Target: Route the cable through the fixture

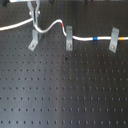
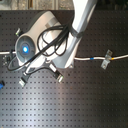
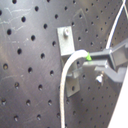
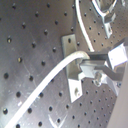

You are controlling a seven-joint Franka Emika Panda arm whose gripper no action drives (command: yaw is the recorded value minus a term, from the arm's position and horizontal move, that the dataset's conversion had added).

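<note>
A black perforated breadboard (image 1: 65,95) is filling nearly the whole scene, its hole grid running to every frame edge but the top one. In the first exterior view three grey clips are standing in a row along the far part of the board. The fixture (image 1: 34,39) is sitting at the first exterior view's left, broader and slanted; a narrower clip (image 1: 69,39) is standing mid-row and another clip (image 1: 114,41) at the first exterior view's right.

The gripper (image 1: 34,15) is hanging directly above the fixture, fingers pointing down. In both wrist views its fingers (image 4: 92,67) are pinching the cable (image 1: 50,24), closed tight on the white cord just beside the fixture (image 3: 65,40). In the second wrist view the held stretch is lying across the upper part of the fixture (image 4: 71,67); whether it is seated between the prongs cannot be told.

Open room: the near half of the board is lying bare in the first exterior view, while the far edge is sitting close behind the clip row. In the second exterior view the arm (image 2: 55,40) is covering the board's middle and hiding the fixture.

The cable is running in from the first exterior view's left edge, rising to the gripper, then arching over to the middle clip with a red-orange band (image 1: 62,24) near the crest. Beyond that it is running right, carrying a blue band (image 1: 94,38), through the right clip to a yellow band. In the second exterior view it (image 2: 90,58) is crossing to a clip (image 2: 105,60).
</note>
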